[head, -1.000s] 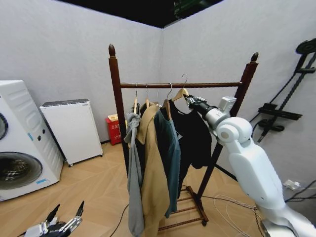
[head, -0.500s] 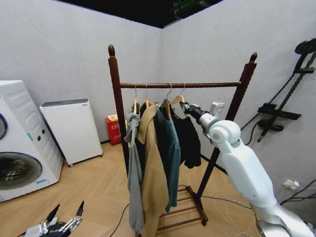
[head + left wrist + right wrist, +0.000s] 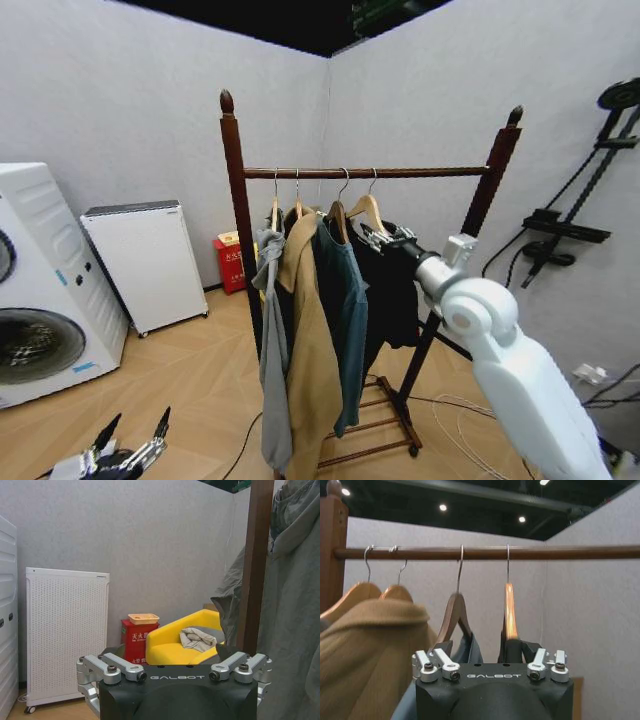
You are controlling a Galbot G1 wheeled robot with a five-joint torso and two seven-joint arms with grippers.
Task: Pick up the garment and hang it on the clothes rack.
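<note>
- Head view: the clothes rack (image 3: 240,200) stands ahead of the right pincer (image 3: 372,238).
- The garment (image 3: 392,285) hangs just below that pincer, its hook over the bar.
- Right pincer's fingers apart; withdraw straight, avoiding the hanger.
- Left pincer (image 3: 128,450) parked low, spread.

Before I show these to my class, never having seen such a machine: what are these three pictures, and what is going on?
It is a wheeled robot with two arms. One picture comes from its head, two from cameras on its wrists. The right gripper, open, sits beside the garment, a black top whose wooden hanger hooks over the bar of the clothes rack, next to a teal jacket and a tan coat. The left gripper waits low, open.
</note>
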